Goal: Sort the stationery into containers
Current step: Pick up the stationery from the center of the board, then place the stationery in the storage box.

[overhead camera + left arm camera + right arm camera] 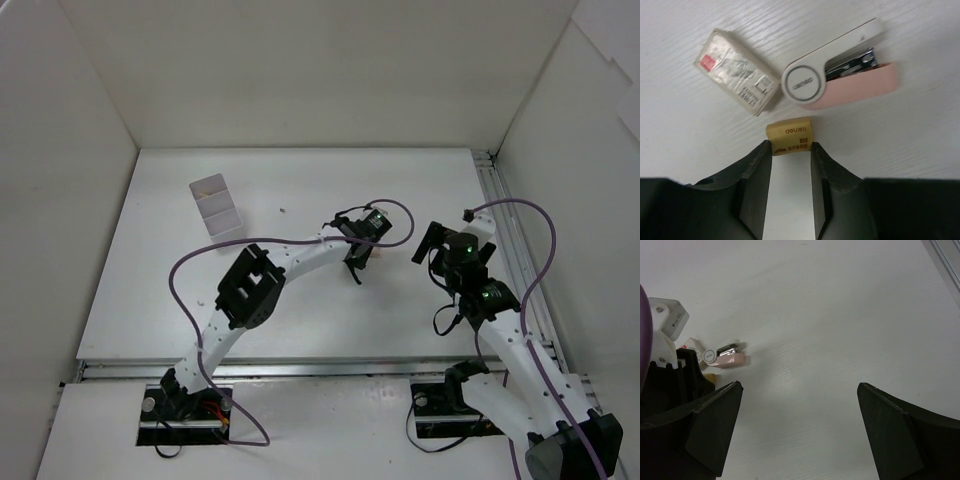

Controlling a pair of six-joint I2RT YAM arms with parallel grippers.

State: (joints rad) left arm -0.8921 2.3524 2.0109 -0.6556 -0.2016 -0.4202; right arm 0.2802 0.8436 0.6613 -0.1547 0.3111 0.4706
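In the left wrist view a beige eraser (790, 136) lies on the white table, and my left gripper (789, 146) has its fingertips pressed against the eraser's two sides at its near end. Beyond it lie a white wrapped eraser (737, 72) and a pink and white stapler (840, 75). In the top view my left gripper (358, 263) is low at the table's middle. The white three-compartment organizer (215, 205) stands at the far left, well apart. My right gripper (800, 400) is wide open and empty above bare table. The stapler (725, 356) shows to its left.
White walls enclose the table on three sides. A metal rail (500, 220) runs along the right edge. A tiny speck of debris (285, 210) lies near the organizer. The right gripper (430, 245) hovers just right of the left one.
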